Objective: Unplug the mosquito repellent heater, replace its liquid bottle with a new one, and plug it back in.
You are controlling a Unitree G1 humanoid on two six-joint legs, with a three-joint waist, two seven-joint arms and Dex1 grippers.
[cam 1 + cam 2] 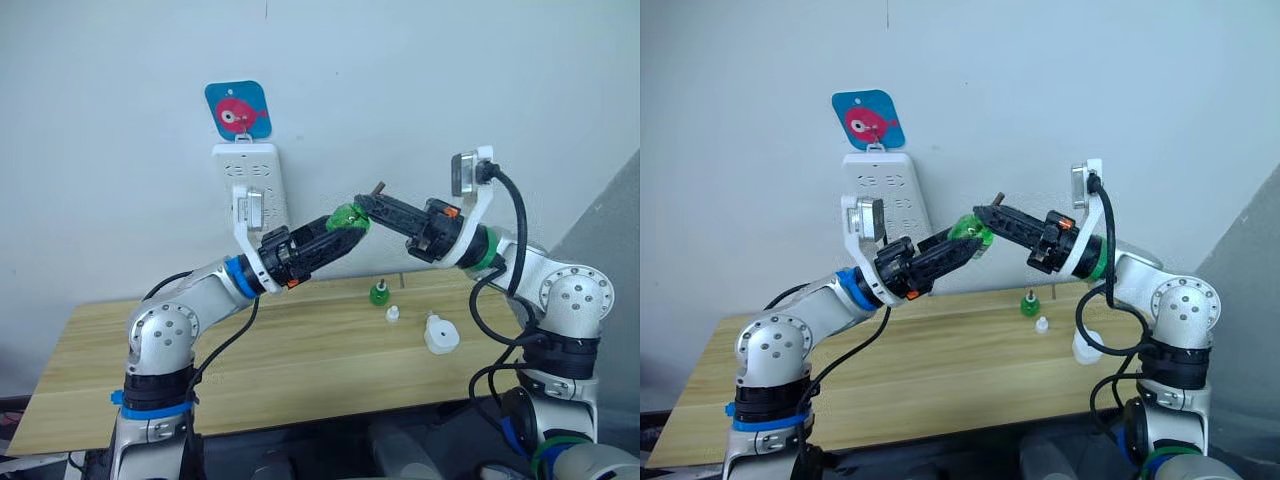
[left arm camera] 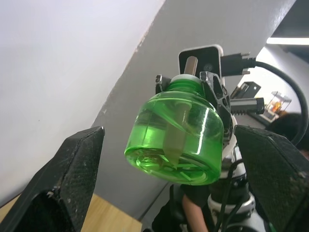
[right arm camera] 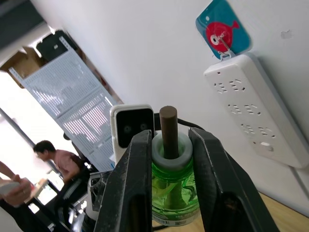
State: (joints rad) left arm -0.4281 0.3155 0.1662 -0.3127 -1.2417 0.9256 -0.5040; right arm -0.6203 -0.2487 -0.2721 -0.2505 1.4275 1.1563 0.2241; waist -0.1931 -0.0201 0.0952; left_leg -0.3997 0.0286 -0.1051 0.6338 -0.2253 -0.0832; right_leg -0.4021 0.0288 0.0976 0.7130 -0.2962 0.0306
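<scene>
Holding the green liquid bottle (image 2: 176, 137) up in mid-air above the worktop (image 1: 280, 360), I have my right gripper (image 1: 368, 205) with its jaws clamped on the bottle's white neck, the brown wick (image 3: 169, 131) poking out between them. My left gripper (image 1: 345, 230) meets it from about 8 o'clock; its jaws stand wide, one on each side of the bottle's base without touching it. The mosquito repellent heater (image 1: 440, 335) sits unplugged on the worktop at roughly 4 o'clock from the bottle, well below it. Beside the heater lie a small white cap (image 1: 393, 314) and, a little further back, a second green bottle (image 1: 379, 293) standing upright. On the wall behind hangs the white power strip (image 1: 250, 185) under a blue fish hook (image 1: 238, 110).
</scene>
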